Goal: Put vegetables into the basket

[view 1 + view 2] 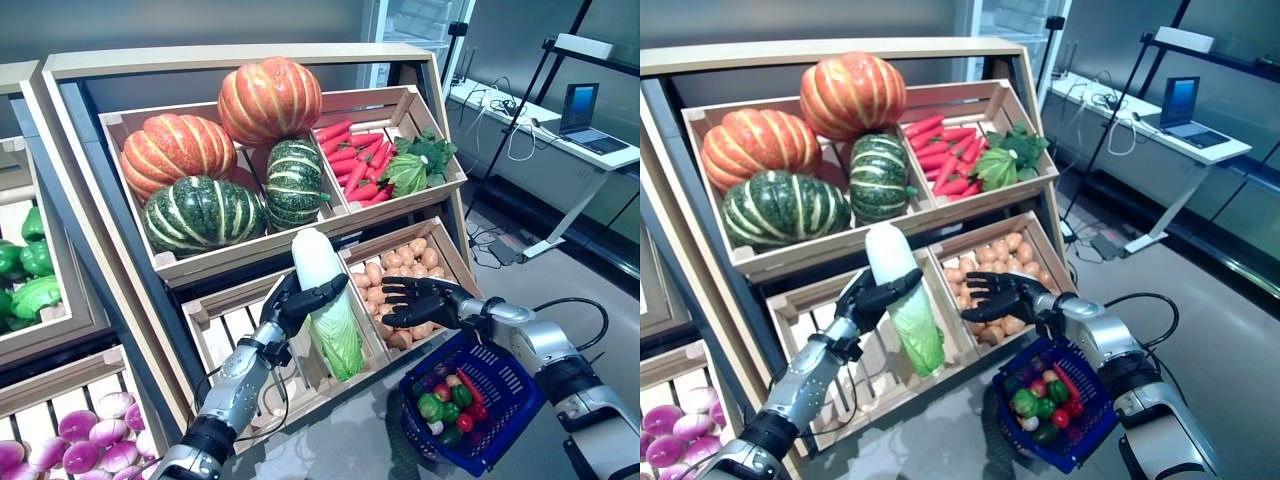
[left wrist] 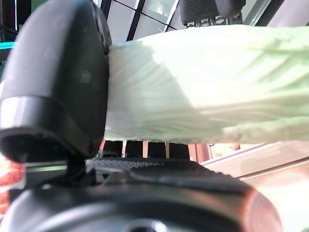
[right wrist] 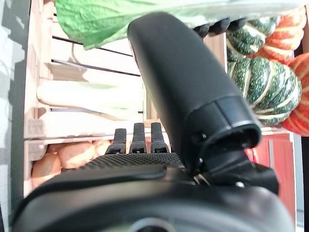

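Observation:
A long napa cabbage (image 1: pixel 325 300), white at the top and leafy green below, hangs upright in front of the lower left crate (image 1: pixel 215 335). My left hand (image 1: pixel 290 305) is shut on its middle; the left wrist view shows the thumb (image 2: pixel 53 82) pressed on the pale cabbage (image 2: pixel 203 82). My right hand (image 1: pixel 420 300) is open over the potato crate, its fingers stretched toward the cabbage with a small gap between. A blue mesh basket (image 1: pixel 505 375) stands below my right forearm, holding several small red and green vegetables (image 1: pixel 450 405).
The upper crates hold orange and green pumpkins (image 1: pixel 200 160), carrots (image 1: pixel 355 160) and leafy greens (image 1: pixel 415 165). Potatoes (image 1: pixel 400 265) fill the lower right crate. Another cabbage (image 3: pixel 91 94) lies in the lower left crate. Purple bulbs (image 1: pixel 90 440) and green peppers (image 1: pixel 25 260) sit at left. A desk with a laptop (image 1: pixel 580 110) stands at right.

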